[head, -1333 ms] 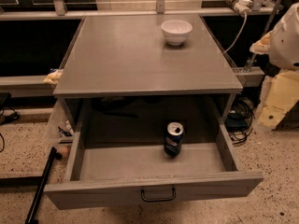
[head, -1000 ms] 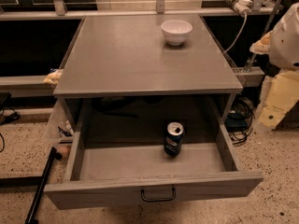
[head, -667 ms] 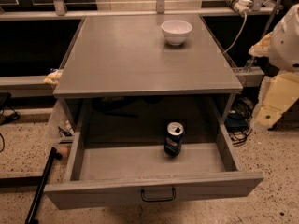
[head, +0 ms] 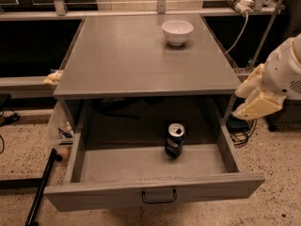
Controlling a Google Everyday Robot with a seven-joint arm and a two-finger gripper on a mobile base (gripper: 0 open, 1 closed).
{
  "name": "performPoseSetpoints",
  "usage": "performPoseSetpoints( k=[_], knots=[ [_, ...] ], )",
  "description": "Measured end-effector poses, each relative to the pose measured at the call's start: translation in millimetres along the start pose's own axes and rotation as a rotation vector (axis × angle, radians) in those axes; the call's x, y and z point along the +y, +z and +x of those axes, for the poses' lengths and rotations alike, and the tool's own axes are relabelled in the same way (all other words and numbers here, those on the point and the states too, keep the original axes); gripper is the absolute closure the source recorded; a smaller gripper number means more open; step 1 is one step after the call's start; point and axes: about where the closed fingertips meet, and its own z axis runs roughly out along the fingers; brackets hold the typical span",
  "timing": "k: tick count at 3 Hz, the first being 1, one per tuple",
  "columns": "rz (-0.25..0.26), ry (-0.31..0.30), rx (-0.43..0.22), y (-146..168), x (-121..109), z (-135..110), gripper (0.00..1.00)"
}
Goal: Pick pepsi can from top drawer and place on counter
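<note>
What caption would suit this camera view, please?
Pepsi can stands in open top drawer, bowl on counter, gripper off to the right.

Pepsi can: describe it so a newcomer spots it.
Below the grey counter, the top drawer is open. The gripper hangs outside its right side. Alone on the drawer floor stands the pepsi can, dark blue, silver-topped, unlike the white bowl on the counter.

One can (head: 175, 140), bowl (head: 177, 31), hand (head: 256, 101) at right
</note>
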Motion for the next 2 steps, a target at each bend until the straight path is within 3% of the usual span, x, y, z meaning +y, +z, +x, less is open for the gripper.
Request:
performPoseSetpoints(
  k=[1, 2],
  knots=[
    [-0.013, 0.049, -0.095, 38.4, 2.2, 7.9, 0.8],
    [-0.002, 0.05, -0.1, 36.8, 0.3, 5.4, 1.0]
  ],
)
